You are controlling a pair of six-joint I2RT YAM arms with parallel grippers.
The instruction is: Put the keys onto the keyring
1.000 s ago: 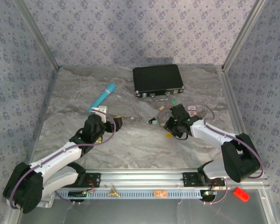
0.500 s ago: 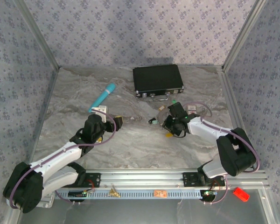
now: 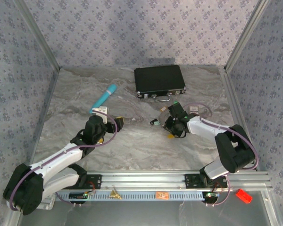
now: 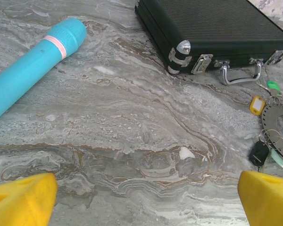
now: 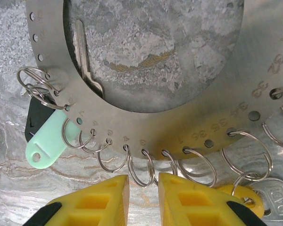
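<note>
We judge the keyring (image 5: 146, 129) stiff, thin and slick, best held by a wire loop (image 5: 132, 167). The right tool (image 5: 143, 181) is narrowed there; we cannot tell whether it grips.

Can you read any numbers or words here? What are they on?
"36" and "35": stamped beside holes on the keyring.
"4" and "3": same ring, fainter, less sure.
"DAD": on the silver key, cut off, unsure.
Other ring numbers, such as "33" and "32", can be read too.

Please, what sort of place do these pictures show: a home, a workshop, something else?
Probably a robot test booth: a left arm and right arm bolted to an aluminium rail, patterned walls in metal framing, and a marble-look table holding props, a black case and a turquoise tube.
</note>
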